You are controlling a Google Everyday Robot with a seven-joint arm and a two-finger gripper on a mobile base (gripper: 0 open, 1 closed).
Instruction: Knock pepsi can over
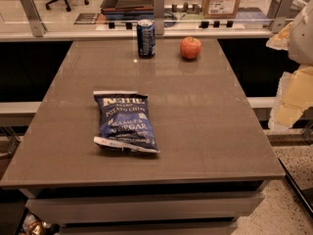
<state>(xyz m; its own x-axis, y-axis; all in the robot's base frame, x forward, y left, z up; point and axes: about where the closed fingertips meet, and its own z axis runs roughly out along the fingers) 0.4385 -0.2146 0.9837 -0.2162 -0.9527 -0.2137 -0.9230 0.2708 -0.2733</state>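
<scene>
The pepsi can (145, 38) is a small dark blue can with a silver top rim. It stands upright near the far edge of the brown table (205, 131), left of a red apple (190, 47). My gripper (292, 94) shows as pale cream and white parts at the right edge of the view, beyond the table's right side and well to the right of the can. It touches nothing on the table.
A flat blue Kettle chip bag (125, 122) lies on the table's near left part. A glass barrier with metal posts (159, 6) runs just behind the table's far edge. A cardboard box (222, 0) stands beyond it.
</scene>
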